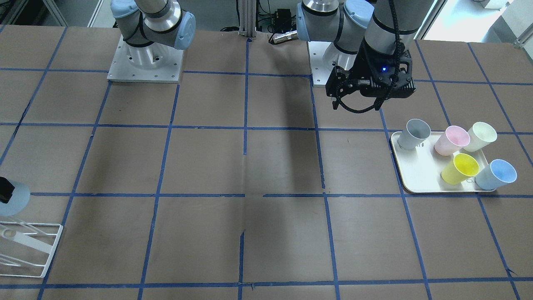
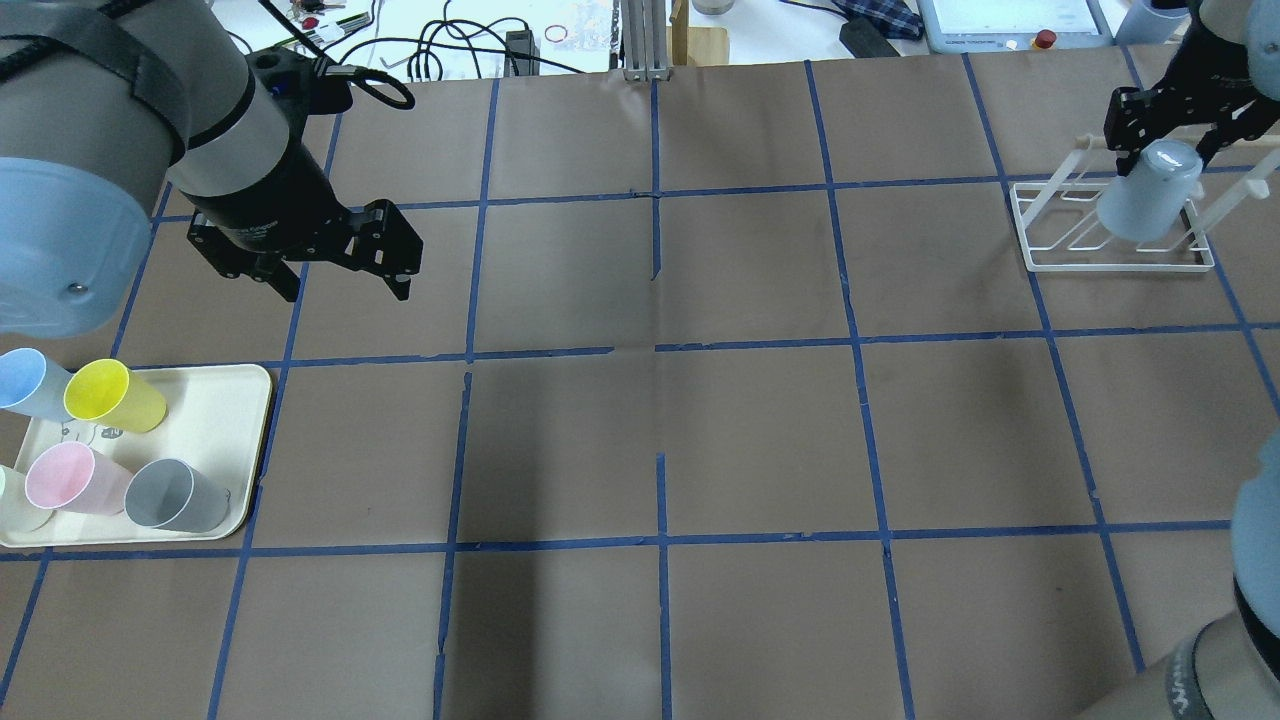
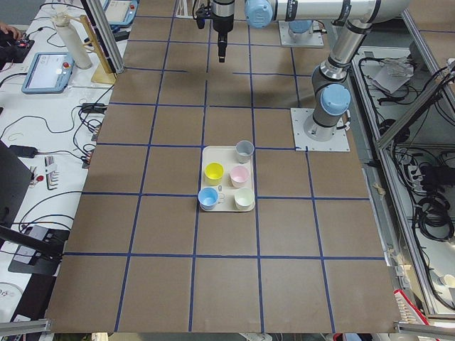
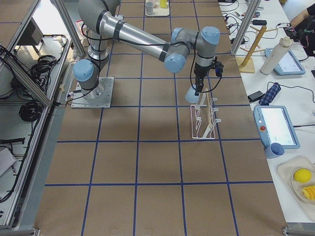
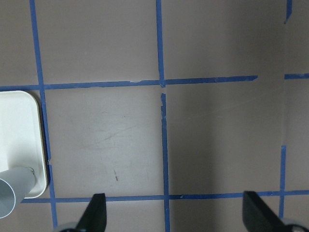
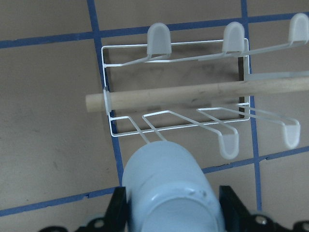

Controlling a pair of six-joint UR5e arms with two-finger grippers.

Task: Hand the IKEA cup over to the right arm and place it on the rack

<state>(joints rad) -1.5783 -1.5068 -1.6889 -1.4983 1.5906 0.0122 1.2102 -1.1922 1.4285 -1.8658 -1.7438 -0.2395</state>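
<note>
My right gripper (image 2: 1167, 142) is shut on the pale-blue IKEA cup (image 2: 1148, 195), held mouth-down and tilted over the white wire rack (image 2: 1040, 258) at the far right. In the right wrist view the cup (image 6: 169, 188) sits between the fingers (image 6: 231, 205), its mouth at a slanted rod just in front of the wooden peg (image 6: 169, 96). In the front view the cup (image 1: 14, 200) is at the left edge above the rack (image 1: 41, 250). My left gripper (image 2: 345, 285) is open and empty, above the table beyond the tray.
A cream tray (image 2: 220, 400) at the near left holds a second pale-blue cup (image 2: 25, 385), a yellow cup (image 2: 115, 395), a pink cup (image 2: 70, 480) and a grey cup (image 2: 175, 495). A cream cup (image 1: 481, 136) also lies on it. Brown table with blue tape grid.
</note>
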